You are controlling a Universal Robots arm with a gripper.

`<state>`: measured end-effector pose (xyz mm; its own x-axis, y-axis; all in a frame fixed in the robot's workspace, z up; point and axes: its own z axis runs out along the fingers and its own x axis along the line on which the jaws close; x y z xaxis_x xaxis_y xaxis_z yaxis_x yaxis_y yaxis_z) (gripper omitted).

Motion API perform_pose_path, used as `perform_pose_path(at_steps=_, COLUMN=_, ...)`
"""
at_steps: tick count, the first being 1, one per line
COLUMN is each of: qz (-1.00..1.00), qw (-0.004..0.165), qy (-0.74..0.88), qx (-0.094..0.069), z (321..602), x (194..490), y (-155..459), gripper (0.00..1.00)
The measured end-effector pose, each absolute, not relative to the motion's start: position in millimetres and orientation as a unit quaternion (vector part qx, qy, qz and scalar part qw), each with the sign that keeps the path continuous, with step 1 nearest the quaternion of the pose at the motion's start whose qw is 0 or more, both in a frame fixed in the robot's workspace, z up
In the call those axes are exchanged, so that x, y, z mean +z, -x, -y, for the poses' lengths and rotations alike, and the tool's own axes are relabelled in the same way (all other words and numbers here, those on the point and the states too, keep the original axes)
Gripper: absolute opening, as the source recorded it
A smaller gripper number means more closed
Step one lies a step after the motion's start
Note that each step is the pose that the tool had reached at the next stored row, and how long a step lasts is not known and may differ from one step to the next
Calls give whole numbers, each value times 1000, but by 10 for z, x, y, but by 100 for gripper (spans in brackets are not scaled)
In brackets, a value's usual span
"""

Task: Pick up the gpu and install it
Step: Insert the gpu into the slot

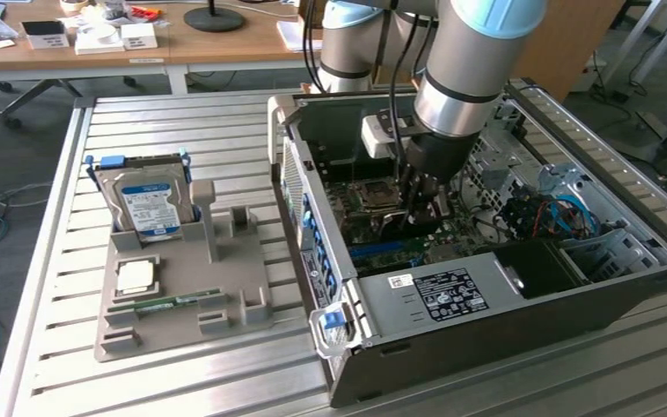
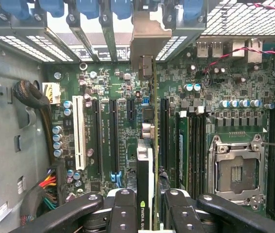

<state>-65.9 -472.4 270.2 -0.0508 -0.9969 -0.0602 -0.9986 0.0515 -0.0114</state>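
- The gpu (image 2: 146, 165) stands on its thin edge inside the computer case (image 1: 485, 321), over the green board (image 2: 113, 87).
- Its long side runs from the fingers to the case's back wall, with its silver end (image 2: 149, 39) by the blue clips (image 2: 88, 7).
- The fingers (image 2: 125, 211) squeeze the gpu from both sides.
- The case lies on the slatted surface (image 1: 194, 130).

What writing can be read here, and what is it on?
"NVIDIA QUA", cut off at the picture's edge: on the gpu.
Label on the hard drive: too small to read.
White print on the black sticker on the computer case: too small.
Print on the motherboard: too small.
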Motion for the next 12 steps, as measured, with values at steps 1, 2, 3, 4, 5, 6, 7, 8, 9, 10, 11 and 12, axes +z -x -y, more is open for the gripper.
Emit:
perform_pose_path(at_steps=1, qz=-725, qw=26, qy=688, qx=17, z=4724, x=2702, y=659, gripper=27)
perform_pose_path(at_steps=2, qz=-725, qw=26, qy=688, qx=17, z=4724, x=2702, y=660, gripper=27)
perform_pose_path(at_steps=3, qz=-725, qw=26, qy=688, qx=17, z=4724, x=2702, y=666, gripper=27)
perform_pose_path(at_steps=4, qz=-725, qw=26, qy=688, qx=17, z=4724, x=2700, y=673, gripper=27)
perform_pose_path(at_steps=5, qz=-725, qw=26, qy=688, qx=17, z=4724, x=2699, y=680, gripper=27)
perform_pose_path(at_steps=6, qz=-725, qw=26, qy=688, qx=17, z=4725, x=2696, y=683, gripper=27)
perform_pose_path(at_steps=7, qz=-725, qw=26, qy=688, qx=17, z=4725, x=2689, y=684, gripper=27)
perform_pose_path(at_steps=8, qz=-725, qw=26, qy=688, qx=17, z=4724, x=2680, y=687, gripper=27)
perform_pose_path(at_steps=9, qz=-725, qw=26, qy=688, qx=17, z=4724, x=2670, y=690, gripper=27)
perform_pose_path(at_steps=10, qz=-725, qw=26, qy=688, qx=17, z=4724, x=2660, y=693, gripper=27)
perform_pose_path(at_steps=11, qz=-725, qw=26, qy=688, qx=17, z=4725, x=2651, y=695, gripper=27)
perform_pose_path(at_steps=12, qz=-725, qw=26, qy=688, qx=17, z=4724, x=2643, y=698, gripper=27)
